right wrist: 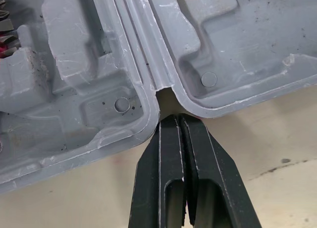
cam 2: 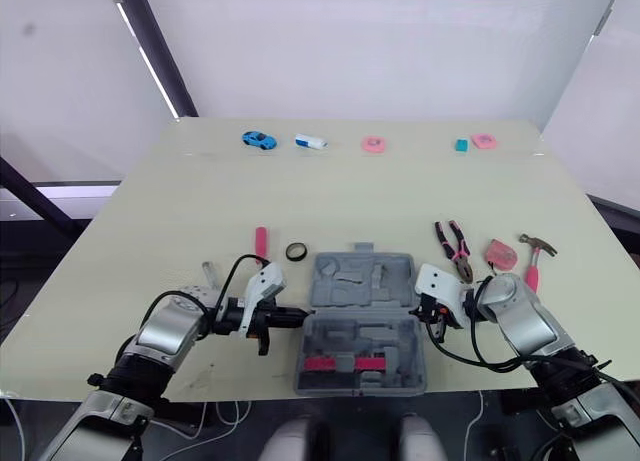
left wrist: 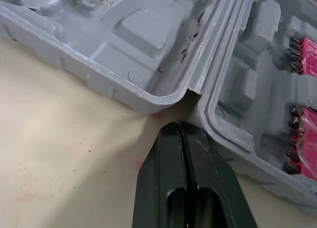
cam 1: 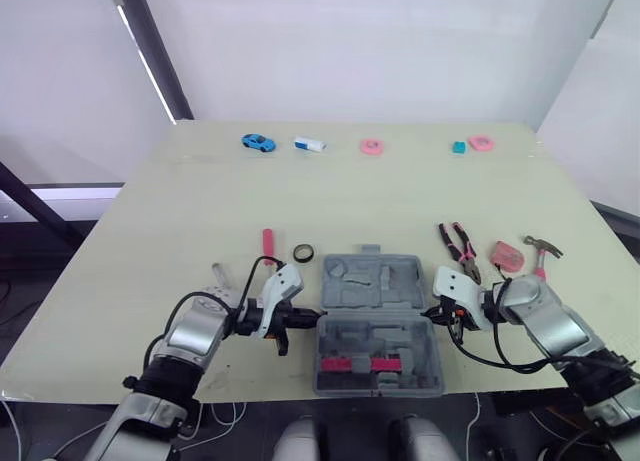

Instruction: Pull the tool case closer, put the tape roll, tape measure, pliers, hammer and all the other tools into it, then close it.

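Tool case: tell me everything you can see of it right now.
The tool case is grey moulded plastic, lying fully open and flat near the front edge of the table. The far half carries a handle and empty shaped recesses; the near half holds a pink bit rack. The left gripper and right gripper, both shut, point into the hinge notches at its two ends, the right one seemingly touching.
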Action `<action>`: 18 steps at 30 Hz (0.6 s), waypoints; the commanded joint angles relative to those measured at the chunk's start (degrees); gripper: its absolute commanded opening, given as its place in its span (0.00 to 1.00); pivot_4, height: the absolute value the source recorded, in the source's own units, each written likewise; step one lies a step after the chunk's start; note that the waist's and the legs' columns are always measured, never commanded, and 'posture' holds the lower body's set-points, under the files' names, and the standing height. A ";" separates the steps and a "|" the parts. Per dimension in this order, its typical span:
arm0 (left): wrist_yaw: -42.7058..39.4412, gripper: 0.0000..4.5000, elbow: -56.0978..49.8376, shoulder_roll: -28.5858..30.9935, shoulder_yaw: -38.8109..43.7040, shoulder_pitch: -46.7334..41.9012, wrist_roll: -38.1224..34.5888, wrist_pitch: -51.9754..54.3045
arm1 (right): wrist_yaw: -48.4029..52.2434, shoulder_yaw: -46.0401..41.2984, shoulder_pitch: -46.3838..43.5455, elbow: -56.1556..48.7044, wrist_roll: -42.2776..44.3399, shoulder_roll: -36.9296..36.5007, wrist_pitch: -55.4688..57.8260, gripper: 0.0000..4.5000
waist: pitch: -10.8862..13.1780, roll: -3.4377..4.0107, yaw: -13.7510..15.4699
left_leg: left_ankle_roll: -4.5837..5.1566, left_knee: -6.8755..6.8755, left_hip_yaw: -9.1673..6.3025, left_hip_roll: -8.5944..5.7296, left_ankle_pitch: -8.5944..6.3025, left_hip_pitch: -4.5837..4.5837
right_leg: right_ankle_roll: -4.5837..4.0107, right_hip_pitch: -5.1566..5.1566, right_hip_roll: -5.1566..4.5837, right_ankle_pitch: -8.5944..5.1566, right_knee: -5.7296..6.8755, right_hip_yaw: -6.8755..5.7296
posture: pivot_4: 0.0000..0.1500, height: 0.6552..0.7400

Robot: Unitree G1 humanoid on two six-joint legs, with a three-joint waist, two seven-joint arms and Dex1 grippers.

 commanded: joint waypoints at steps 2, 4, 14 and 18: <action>-0.81 0.01 -1.11 1.48 -1.99 2.38 0.22 1.37 | 0.53 0.31 1.57 -1.93 0.79 -0.47 1.38 0.01 | -0.01 0.00 -0.01 | 0.00 0.00 0.00 0.00 0.00 0.00 | 0.00 0.00 0.00 0.00 0.00 0.00 | 1.00 1.00; -0.90 0.01 -2.28 1.82 -2.16 3.09 -0.18 1.93 | 0.46 0.14 1.93 -2.31 0.87 -0.64 1.59 0.01 | -0.01 0.00 -0.01 | 0.00 0.00 0.00 0.00 0.00 0.01 | 0.00 0.00 0.00 0.00 0.00 0.00 | 1.00 1.00; -0.57 0.01 -7.47 3.01 -2.54 6.89 -1.69 4.25 | 0.63 -0.19 4.20 -5.29 1.82 -2.21 3.24 0.01 | -0.01 0.02 0.08 | 0.00 0.00 0.01 0.01 0.00 0.00 | -0.01 0.01 -0.01 -0.01 -0.01 0.00 | 1.00 1.00; -0.28 0.01 -8.88 3.40 -2.48 8.12 -2.09 4.94 | 0.53 -0.29 5.09 -6.34 2.26 -2.82 3.73 0.01 | -0.02 0.02 0.11 | 0.00 0.00 0.00 0.01 0.00 0.00 | -0.01 0.01 -0.02 -0.01 -0.02 0.00 | 1.00 1.00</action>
